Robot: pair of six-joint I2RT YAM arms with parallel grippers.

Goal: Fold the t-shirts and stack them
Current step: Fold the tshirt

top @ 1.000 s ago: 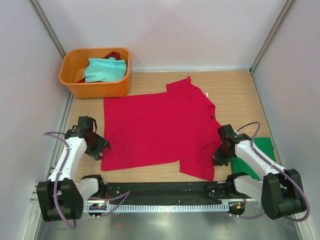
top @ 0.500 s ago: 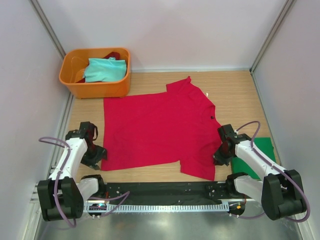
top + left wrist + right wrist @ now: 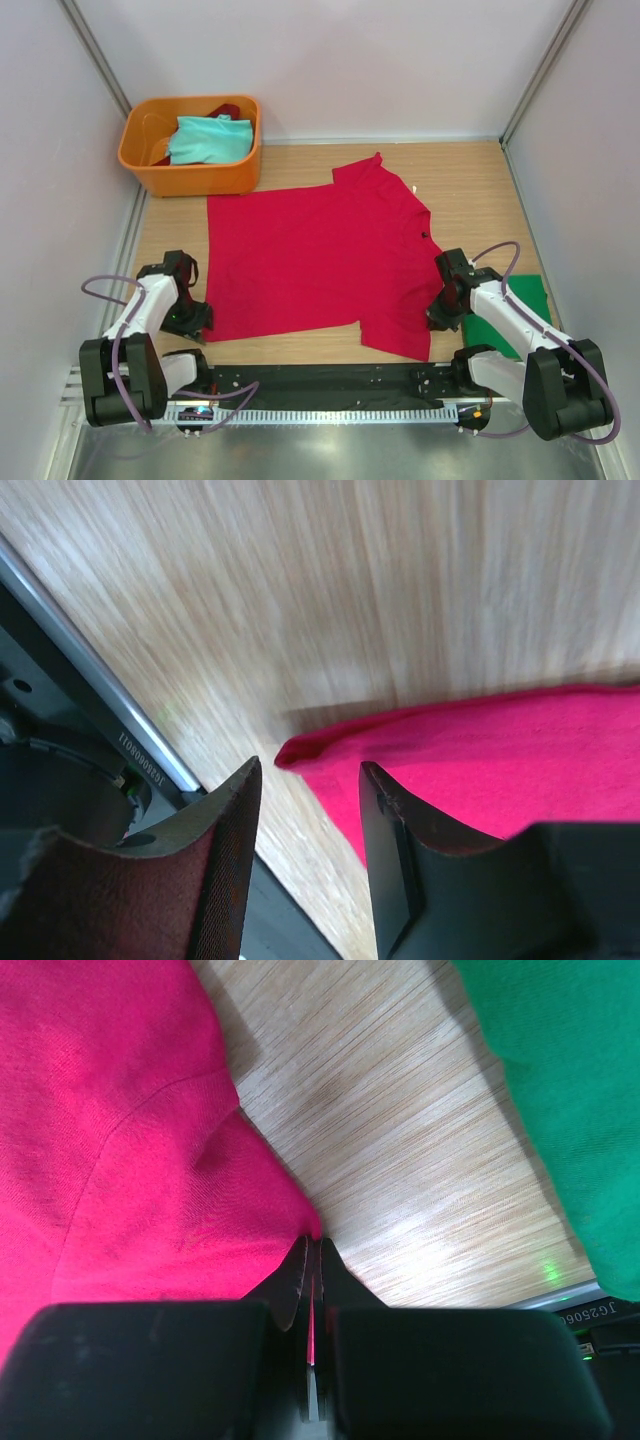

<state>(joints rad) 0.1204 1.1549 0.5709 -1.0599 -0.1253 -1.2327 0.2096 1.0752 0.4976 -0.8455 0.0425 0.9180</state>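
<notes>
The red cotton t-shirt (image 3: 310, 260) lies spread flat on the pale wooden desk (image 3: 470, 185). The left jaws stand spread, with its near-left hem corner just ahead between them; the right jaws are pinching its right edge

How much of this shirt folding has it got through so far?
One green shirt looks folded, set aside on the right. The red shirt lies flat, unfolded: the right gripper is shut on its edge, the left gripper open at a corner. More shirts wait in the orange bin.
</notes>
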